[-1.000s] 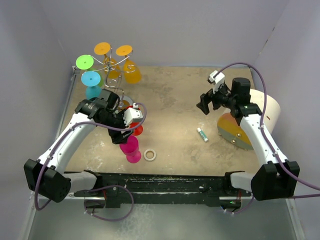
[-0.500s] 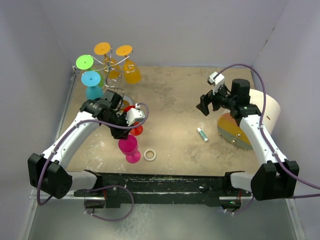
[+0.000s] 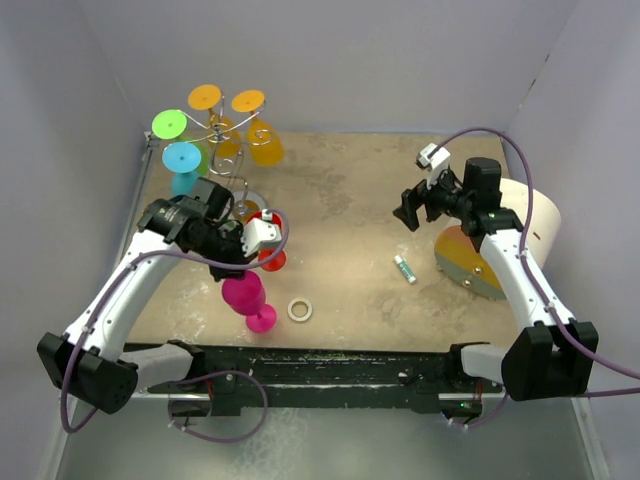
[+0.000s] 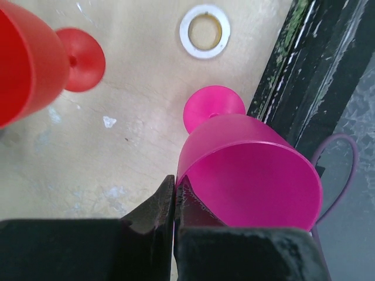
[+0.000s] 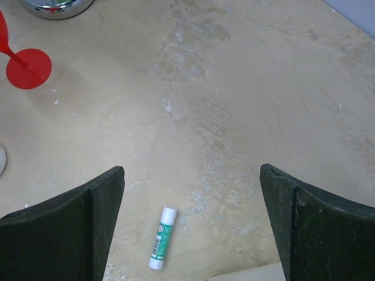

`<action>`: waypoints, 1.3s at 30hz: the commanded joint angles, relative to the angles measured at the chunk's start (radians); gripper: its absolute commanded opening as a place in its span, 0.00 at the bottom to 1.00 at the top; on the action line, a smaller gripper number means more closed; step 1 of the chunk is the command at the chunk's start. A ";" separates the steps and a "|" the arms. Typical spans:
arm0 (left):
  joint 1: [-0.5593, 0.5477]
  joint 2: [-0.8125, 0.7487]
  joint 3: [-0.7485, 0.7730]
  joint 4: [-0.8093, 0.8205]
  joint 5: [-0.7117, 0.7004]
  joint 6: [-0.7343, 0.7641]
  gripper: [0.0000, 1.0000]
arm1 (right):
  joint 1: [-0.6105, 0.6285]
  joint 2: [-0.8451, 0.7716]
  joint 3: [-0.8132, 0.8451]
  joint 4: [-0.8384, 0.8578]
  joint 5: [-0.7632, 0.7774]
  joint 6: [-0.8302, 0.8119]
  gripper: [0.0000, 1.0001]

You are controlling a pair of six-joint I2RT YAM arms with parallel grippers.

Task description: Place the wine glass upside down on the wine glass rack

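A magenta wine glass (image 3: 244, 293) stands tilted on the table's near left, its foot (image 4: 214, 109) low by the front edge. My left gripper (image 3: 232, 262) is shut on the glass's rim, one finger inside the bowl (image 4: 252, 170) and one outside, the tips meeting (image 4: 176, 181). The wine glass rack (image 3: 226, 140) is a silver wire stand at the back left, holding orange, green and cyan glasses upside down. Its shiny base (image 5: 55, 6) shows in the right wrist view. My right gripper (image 3: 413, 212) hangs open over bare table at the right (image 5: 193, 193).
A red glass (image 3: 271, 254) stands just beyond the magenta one (image 4: 23, 64). A white ring (image 3: 300, 310) lies near the front edge. A green-and-white glue stick (image 5: 162, 237) lies under the right gripper. A large white and orange cylinder (image 3: 520, 230) lies at the right.
The left gripper has closed on the magenta glass's rim. The glass has tilted and shifted a little to the left with it. The right arm has held still.
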State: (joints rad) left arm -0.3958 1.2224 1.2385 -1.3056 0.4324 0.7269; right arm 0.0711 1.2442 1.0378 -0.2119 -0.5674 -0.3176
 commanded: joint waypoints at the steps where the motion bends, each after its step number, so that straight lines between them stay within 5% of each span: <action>1: -0.005 -0.063 0.123 -0.060 0.162 0.044 0.00 | -0.012 -0.027 0.031 -0.007 -0.032 0.042 1.00; 6: -0.005 -0.052 0.232 -0.043 0.329 0.035 0.00 | -0.020 -0.045 0.055 -0.021 -0.034 0.053 0.99; 14: -0.005 -0.002 0.366 0.220 0.479 -0.191 0.00 | -0.025 -0.061 0.203 -0.111 -0.053 0.069 0.99; 21: -0.006 0.077 0.524 0.580 0.393 -0.503 0.00 | -0.025 0.000 0.382 -0.065 -0.229 0.274 0.98; 29: -0.006 0.215 0.783 0.646 0.200 -0.682 0.00 | -0.024 0.053 0.495 0.197 -0.373 0.677 0.89; 39: -0.005 0.252 0.843 0.713 0.068 -0.746 0.00 | 0.053 0.113 0.543 0.215 -0.311 0.781 0.77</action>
State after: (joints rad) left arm -0.3996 1.4658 2.0396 -0.6731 0.5499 0.0349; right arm 0.0753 1.3376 1.5288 -0.0433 -0.8848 0.4053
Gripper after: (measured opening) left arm 0.009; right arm 0.788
